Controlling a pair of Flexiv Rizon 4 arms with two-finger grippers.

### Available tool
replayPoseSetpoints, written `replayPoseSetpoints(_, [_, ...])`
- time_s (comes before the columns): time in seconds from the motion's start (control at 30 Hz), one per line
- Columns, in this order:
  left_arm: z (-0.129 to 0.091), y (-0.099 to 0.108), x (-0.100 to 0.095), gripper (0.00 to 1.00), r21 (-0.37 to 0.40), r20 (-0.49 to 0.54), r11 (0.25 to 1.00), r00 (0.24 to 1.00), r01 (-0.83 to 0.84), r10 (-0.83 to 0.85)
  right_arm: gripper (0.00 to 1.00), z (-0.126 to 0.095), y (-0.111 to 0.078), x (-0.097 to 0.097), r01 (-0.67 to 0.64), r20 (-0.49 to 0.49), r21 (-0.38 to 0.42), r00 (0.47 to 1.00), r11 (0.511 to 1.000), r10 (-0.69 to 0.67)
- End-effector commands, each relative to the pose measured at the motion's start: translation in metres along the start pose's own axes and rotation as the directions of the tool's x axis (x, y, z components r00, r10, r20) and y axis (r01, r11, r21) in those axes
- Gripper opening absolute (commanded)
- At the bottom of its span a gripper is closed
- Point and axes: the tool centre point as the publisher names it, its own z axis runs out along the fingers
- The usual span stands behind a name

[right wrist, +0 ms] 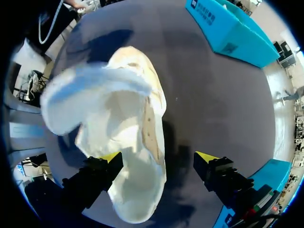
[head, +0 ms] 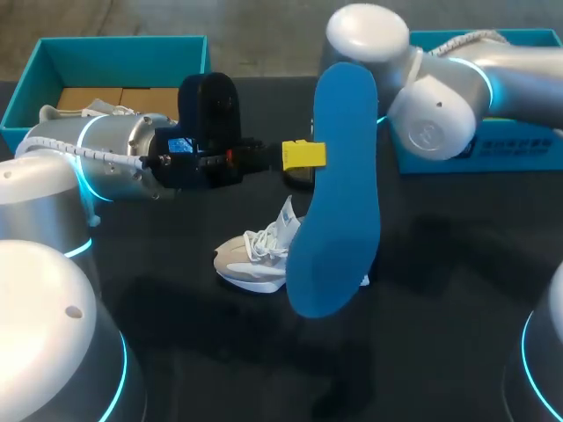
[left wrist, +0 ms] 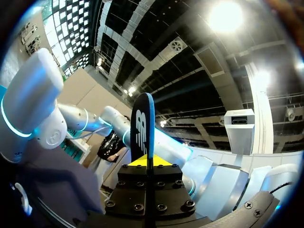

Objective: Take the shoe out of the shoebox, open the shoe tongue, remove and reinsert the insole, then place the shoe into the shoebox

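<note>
My left gripper (head: 303, 155) is shut on a blue insole (head: 339, 202), which hangs upright above the middle of the table. In the left wrist view the insole (left wrist: 144, 126) stands edge-on between the yellow tips of that gripper (left wrist: 147, 161). The white and beige shoe (head: 255, 259) lies on the black table under the insole, partly hidden by it. My right arm (head: 440, 97) comes down behind the insole, hiding its gripper in the head view. In the right wrist view the right gripper (right wrist: 159, 157) is open just over the shoe (right wrist: 133, 118). One finger (right wrist: 111, 159) is by the shoe's side; the other stands clear.
A teal shoebox (head: 44, 61) with brown cardboard inside stands at the back left. A second teal box (head: 493, 154) sits at the back right, under my right arm. In the right wrist view, teal boxes (right wrist: 228, 28) (right wrist: 259, 187) show beyond and beside the gripper.
</note>
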Motion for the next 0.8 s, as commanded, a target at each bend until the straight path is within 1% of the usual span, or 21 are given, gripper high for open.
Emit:
replayPoseSetpoints(0.03, [0.000, 0.001, 0.000, 0.00, 0.002, -0.001, 1.000, 1.000, -0.001, 0.001, 1.00, 0.024, 0.005, -0.011, 0.000, -0.016, 0.005, 1.000, 1.000, 0.000])
replayPoseSetpoints(0.2, [0.000, 0.001, 0.000, 0.00, 0.002, -0.001, 1.000, 1.000, -0.001, 0.001, 1.00, 0.033, 0.002, -0.015, 0.007, -0.039, 0.015, 0.999, 1.000, -0.006])
replayPoseSetpoints(0.37, [0.000, 0.001, 0.000, 0.00, 0.002, -0.001, 1.000, 1.000, -0.001, 0.001, 1.00, 0.037, -0.009, -0.015, -0.025, -0.049, 0.012, 0.998, 1.000, 0.025])
replayPoseSetpoints(0.43, [0.000, 0.001, 0.000, 0.00, 0.002, -0.001, 1.000, 1.000, -0.001, 0.001, 1.00, 0.038, -0.013, -0.015, -0.028, -0.047, 0.024, 0.998, 0.999, 0.029])
replayPoseSetpoints(0.47, [0.000, 0.001, 0.000, 0.00, 0.002, -0.001, 1.000, 1.000, -0.001, 0.001, 0.92, 0.039, -0.014, -0.016, -0.029, -0.049, 0.030, 0.998, 0.999, 0.030])
replayPoseSetpoints(0.5, [0.000, 0.001, 0.000, 0.00, 0.002, -0.001, 1.000, 1.000, -0.001, 0.001, 0.90, 0.041, -0.015, -0.016, -0.031, -0.052, 0.036, 0.998, 0.999, 0.033])
replayPoseSetpoints(0.53, [0.000, 0.001, 0.000, 0.00, 0.002, -0.001, 1.000, 1.000, -0.001, 0.001, 0.84, 0.042, -0.015, -0.016, -0.032, -0.054, 0.038, 0.998, 0.999, 0.034])
replayPoseSetpoints(0.57, [0.000, 0.001, 0.000, 0.00, 0.002, -0.001, 1.000, 1.000, -0.001, 0.001, 0.68, 0.043, -0.016, -0.016, -0.034, -0.060, 0.039, 0.998, 0.999, 0.036])
replayPoseSetpoints(0.6, [0.000, 0.001, 0.000, 0.00, 0.002, -0.001, 1.000, 1.000, -0.001, 0.001, 0.49, 0.044, -0.016, -0.016, -0.036, -0.065, 0.042, 0.997, 0.998, 0.039])
replayPoseSetpoints(0.67, [0.000, 0.001, 0.000, 0.00, 0.002, -0.001, 1.000, 1.000, -0.001, 0.001, 0.36, 0.045, -0.016, -0.015, -0.037, -0.069, 0.037, 0.997, 0.999, 0.039])
replayPoseSetpoints(0.7, [0.000, 0.001, 0.000, 0.00, 0.002, -0.001, 1.000, 1.000, -0.001, 0.001, 0.19, 0.046, -0.015, -0.014, -0.034, -0.079, 0.038, 0.996, 0.999, 0.037])
replayPoseSetpoints(0.73, [0.000, 0.001, 0.000, 0.00, 0.002, -0.001, 1.000, 1.000, -0.001, 0.001, 0.08, 0.047, -0.015, -0.013, -0.033, -0.081, 0.039, 0.996, 0.999, 0.036])
replayPoseSetpoints(0.77, [0.000, 0.001, 0.000, 0.00, 0.002, -0.001, 1.000, 1.000, -0.001, 0.001, 0.00, 0.047, -0.014, -0.012, -0.030, -0.085, 0.039, 0.996, 0.999, 0.034])
replayPoseSetpoints(0.8, [0.000, 0.001, 0.000, 0.00, 0.002, -0.001, 1.000, 1.000, -0.001, 0.001, 0.00, 0.048, -0.013, -0.010, -0.028, -0.089, 0.041, 0.996, 0.999, 0.031])
